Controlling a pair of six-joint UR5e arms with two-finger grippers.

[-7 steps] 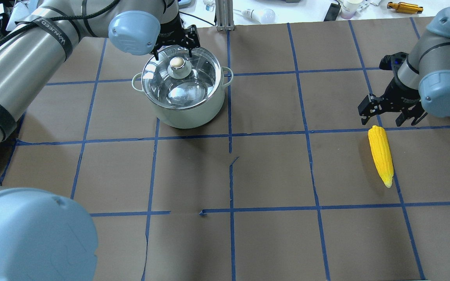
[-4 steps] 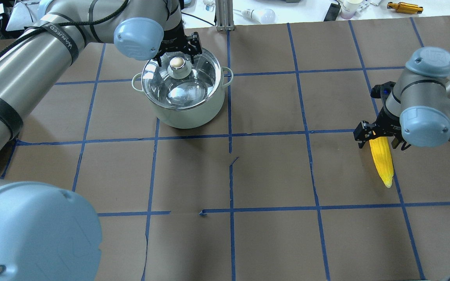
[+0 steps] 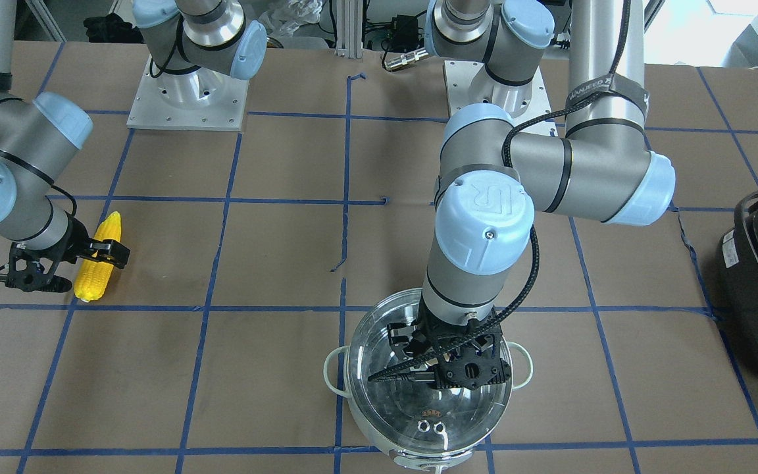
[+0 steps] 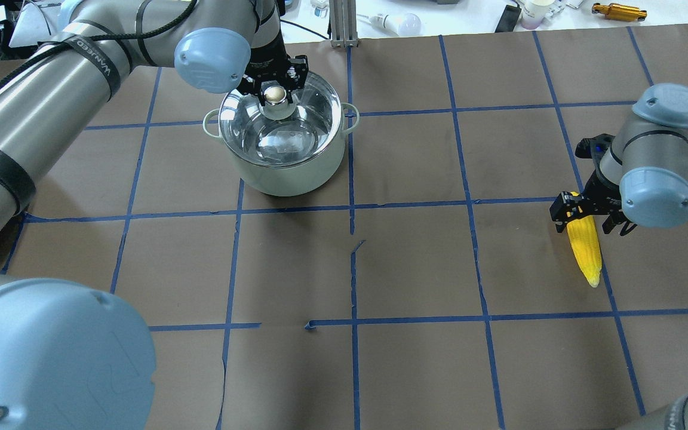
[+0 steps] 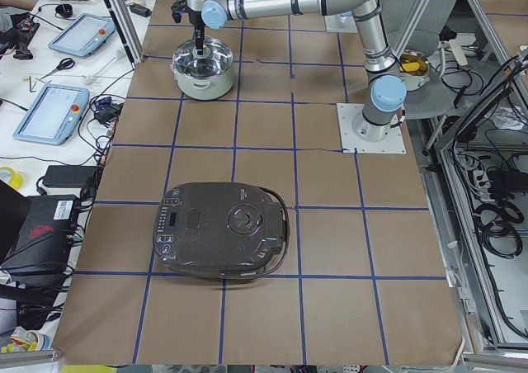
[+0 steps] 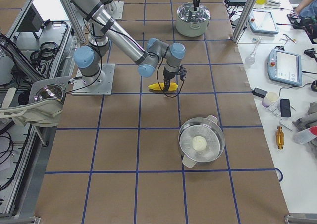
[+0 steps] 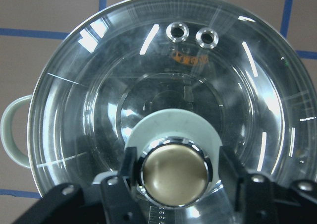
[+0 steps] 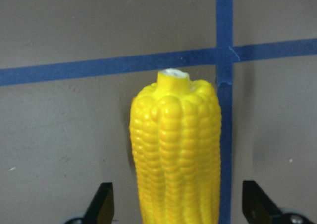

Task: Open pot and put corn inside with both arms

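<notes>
Honestly, nothing's finished: lid (image 4: 287, 134) sits on the pot (image 4: 296, 176) upper left, left gripper (image 4: 273, 91) around its knob (image 7: 174, 173), can't tell if clamped; right gripper (image 4: 583, 216) open astride the corn (image 4: 584, 254), far right.

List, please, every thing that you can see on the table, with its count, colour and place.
pot: 1, steel, pale handles, top, just left of centre in the overhead view
glass lid: 1, clear, on the pot
knob: 1, brass-coloured, lid's centre
corn: 1, yellow, lying at the right
black appliance: 1, robot's left table end
second pot: 1, silver, robot's right end
table: 1, brown, blue tape grid
left arm, right arm: 2, grey
left claw: 1, black, straddling the knob
right claw: 1, black, open around the corn's blunt end
</notes>
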